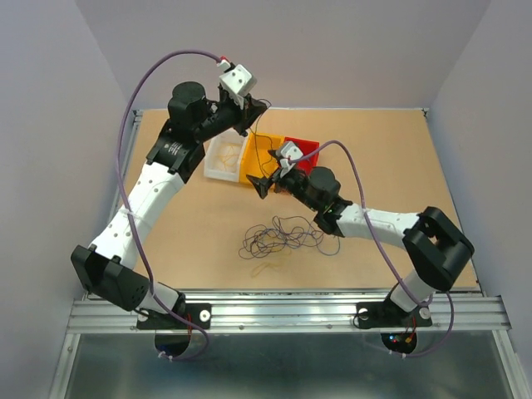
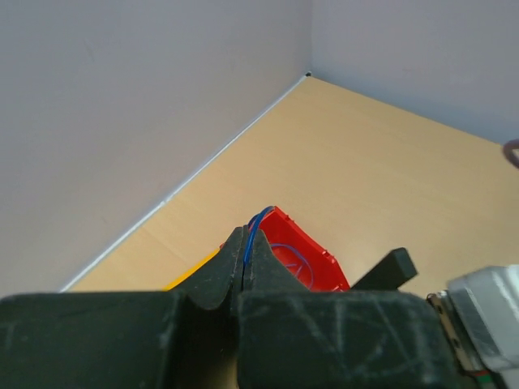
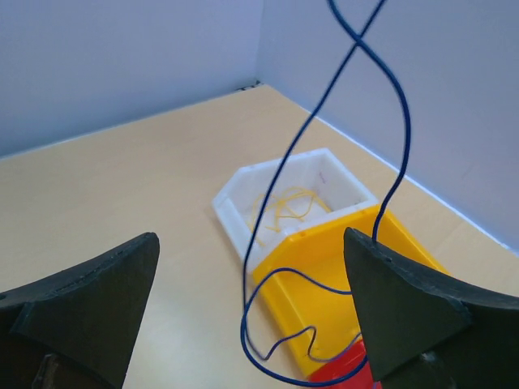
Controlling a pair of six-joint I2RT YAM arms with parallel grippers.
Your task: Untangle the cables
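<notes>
the blue wire (image 3: 405,130) hangs almost straight down, its long axis close to vertical. its two strands cross once high up and its lower end curls into a loose loop in the air above the bins. the top of it is pinched in the left gripper (image 2: 246,251), whose fingers are pressed together on it well above the red bin (image 2: 312,243). the right gripper (image 3: 251,237) sits lower and beside the bins with its fingers spread wide. in its wrist view the wire drops through the gap between them, a little ahead of the tips and touching neither that i can see. so the left arm has the wire, and the right is the nearer one to its hanging middle. grasping this wire with the right gripper looks like the step in hand. pale yellow strands (image 3: 284,207) already lie in the white bin (image 3: 231,207) next door. the rest of the tangle (image 1: 283,237) lies on the table (image 1: 191,224) near the right arm, well apart from both grippers
</notes>
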